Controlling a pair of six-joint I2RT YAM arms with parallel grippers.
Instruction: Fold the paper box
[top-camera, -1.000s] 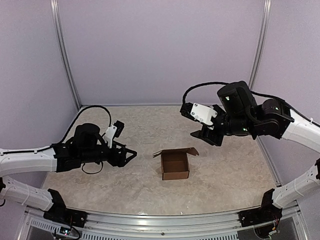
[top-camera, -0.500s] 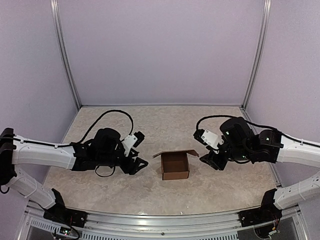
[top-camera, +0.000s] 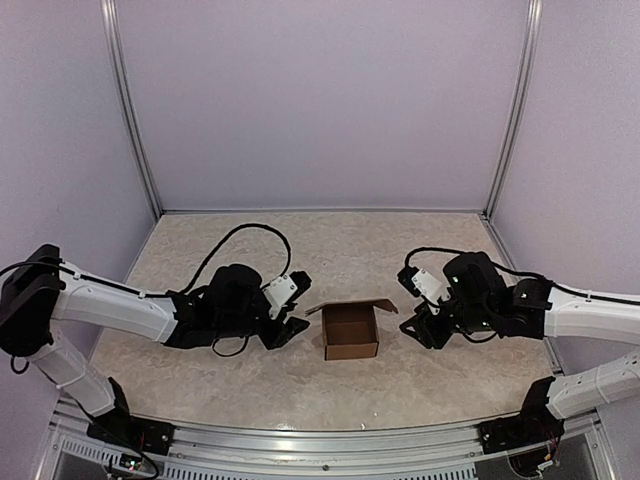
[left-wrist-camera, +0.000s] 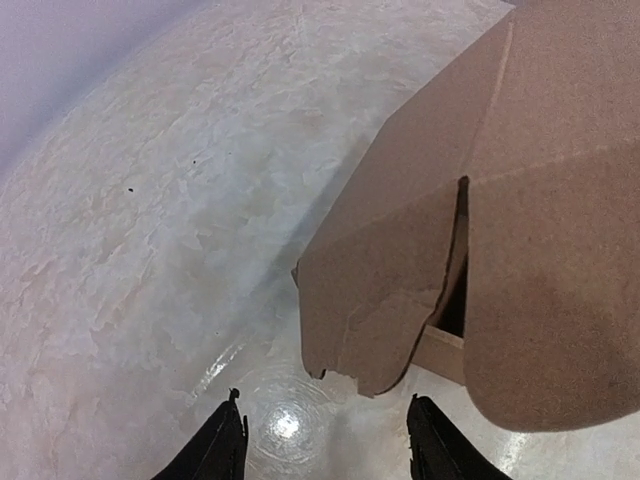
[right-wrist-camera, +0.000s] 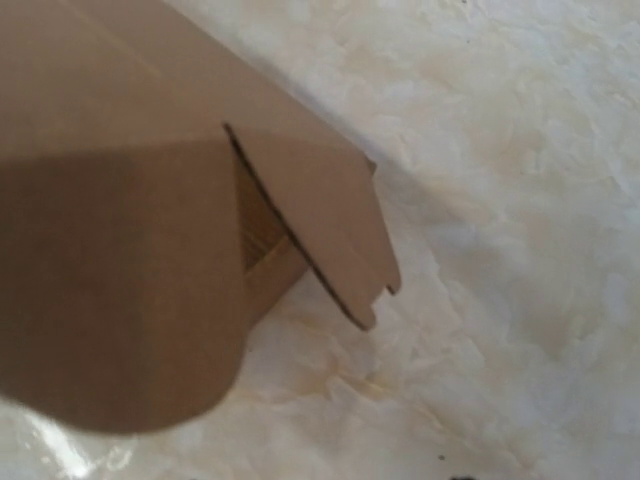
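Note:
The paper box (top-camera: 350, 333) is a small brown cardboard cube standing open-topped on the table between the arms, with one flap sticking out to each side. My left gripper (top-camera: 294, 326) is low, just left of the box. In the left wrist view its fingertips (left-wrist-camera: 226, 442) stand apart with bare table between them, and the left flap (left-wrist-camera: 385, 290) hangs just ahead. My right gripper (top-camera: 411, 327) is low, just right of the box, fingers apart and holding nothing. In the right wrist view the box (right-wrist-camera: 110, 260) and its right flap (right-wrist-camera: 325, 225) fill the left; the fingers are out of frame.
The marbled tabletop (top-camera: 340, 250) is bounded by lilac walls behind and at both sides, with metal posts (top-camera: 131, 110) in the back corners. An aluminium rail (top-camera: 320, 440) runs along the near edge. Black cables loop over both arms.
Both arms have come down to either side of the box, the left one moving inward, the right one from high up. The left jaws have narrowed somewhat. The box has not moved.

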